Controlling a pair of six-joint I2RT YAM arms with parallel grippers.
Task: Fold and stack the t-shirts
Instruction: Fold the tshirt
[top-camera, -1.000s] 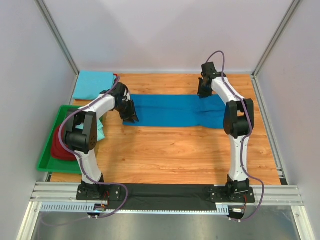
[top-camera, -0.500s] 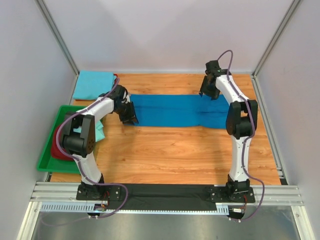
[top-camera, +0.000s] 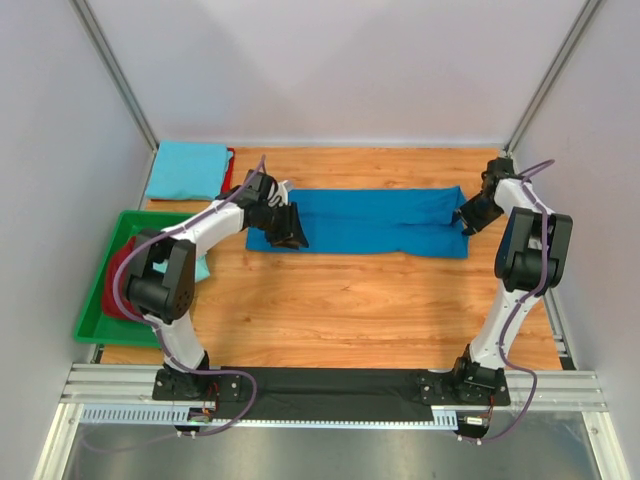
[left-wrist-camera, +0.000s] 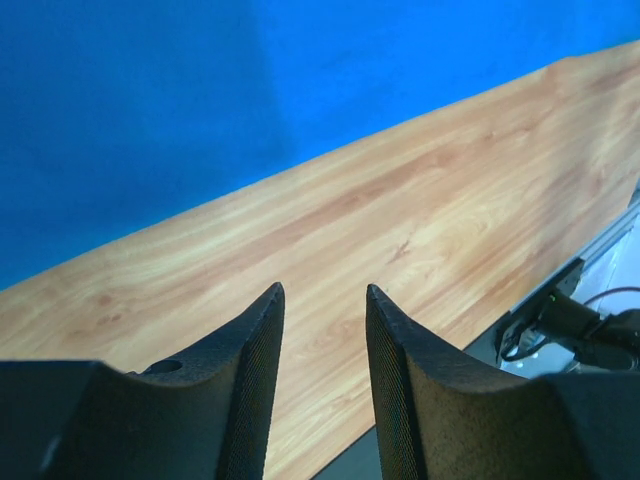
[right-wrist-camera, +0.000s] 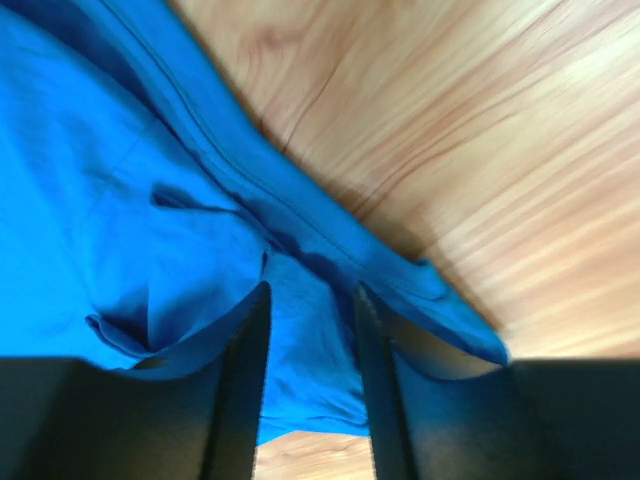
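Note:
The royal blue t-shirt (top-camera: 370, 220) lies flat on the wooden table as a long strip running left to right. My left gripper (top-camera: 290, 228) is at the strip's left end, near its front edge. In the left wrist view it (left-wrist-camera: 322, 290) is open and empty over bare wood, with the shirt (left-wrist-camera: 150, 110) just beyond its tips. My right gripper (top-camera: 468, 215) is at the strip's right end. In the right wrist view it (right-wrist-camera: 310, 285) is open, with rumpled shirt fabric (right-wrist-camera: 120, 180) showing between and under the jaws.
A folded sky blue shirt (top-camera: 186, 168) lies at the back left on a red one (top-camera: 231, 160). A green tray (top-camera: 92, 322) at the left edge holds a maroon shirt (top-camera: 120, 290) and a pale aqua one (top-camera: 202, 266). Frame posts and walls close in the sides.
My right gripper has swung from the shirt's back edge out to its right end. My left gripper has moved a little to the right along the shirt's left end.

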